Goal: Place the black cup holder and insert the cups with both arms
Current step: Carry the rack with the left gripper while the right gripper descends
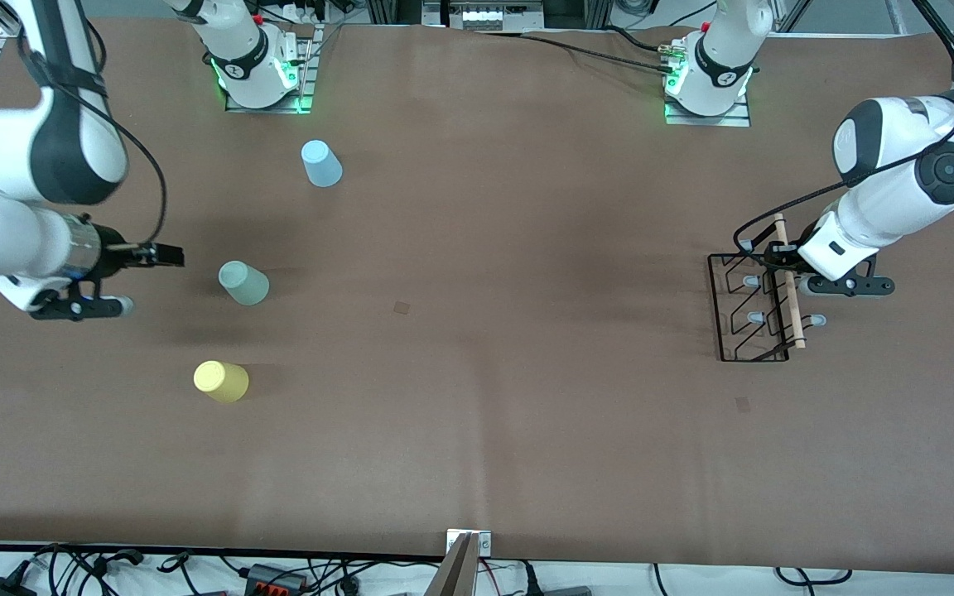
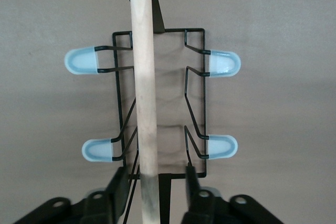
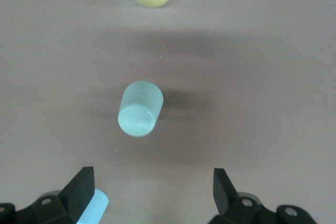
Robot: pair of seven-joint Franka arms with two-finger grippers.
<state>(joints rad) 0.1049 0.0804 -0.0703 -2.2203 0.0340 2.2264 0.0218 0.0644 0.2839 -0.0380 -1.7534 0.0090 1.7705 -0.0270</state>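
The brown worktop (image 1: 477,397) fills nearly the whole front view. The cup holder and cups sit on it well apart, at its two ends.

The left arm enters at the upper right of the front view and bends down to the black cup holder (image 1: 754,308), which stands at centre right. The left tool (image 2: 152,182) is at the upper part of the pale wooden rod (image 2: 145,87). In the left wrist view its two fingers (image 2: 116,190) straddle the rod with a gap showing on each side, so it reads as open around the rod rather than clamped.

The right arm comes in at the upper left of the front view. The right tool (image 3: 152,184) hangs spread wide over bare worktop beside the mint green cup (image 1: 243,282). It holds nothing.

All three cups stand in the left part of the front view. The mint one is at mid-left, the light blue cup (image 1: 321,163) above it nearer the bases, and the yellow cup (image 1: 221,382) below it, nearest the camera.

The risks, as I judge them:
- The left tool is around the upper part of the rod, so the rack may tip or swing when lifted, and its wire base could snag the worktop.
- A loose grip on the smooth round rod could let it roll.
- The light, tapered mint cup may topple or slip out if a finger touches it early.
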